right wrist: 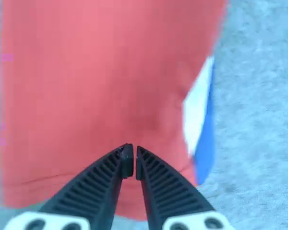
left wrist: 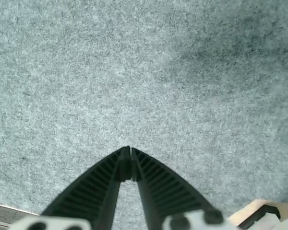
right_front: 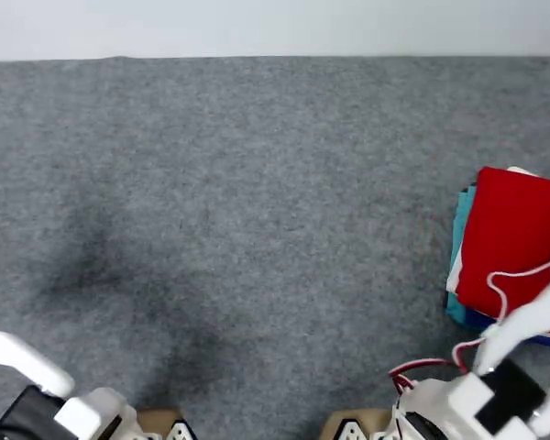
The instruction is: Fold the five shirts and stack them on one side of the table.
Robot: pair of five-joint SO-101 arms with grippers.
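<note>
A stack of folded shirts (right_front: 504, 252) lies at the right edge of the table, a red shirt (right_front: 515, 238) on top with teal, white and blue layers showing at its sides. In the right wrist view my right gripper (right wrist: 131, 152) is shut with nothing in it, hovering over the red shirt (right wrist: 101, 86); white (right wrist: 199, 103) and blue (right wrist: 205, 148) shirt edges peek out beside it. The right arm (right_front: 495, 376) stands at the near right, just in front of the stack. My left gripper (left wrist: 130, 154) is shut and empty above bare grey felt, with its arm (right_front: 37, 385) at the near left corner.
The table is covered in grey felt (right_front: 238, 211) that runs back to a pale wall (right_front: 275, 27). Tan base plates (right_front: 348, 423) of the arms sit along the front edge. A red and white cable (right_front: 495, 293) loops over the stack's near edge.
</note>
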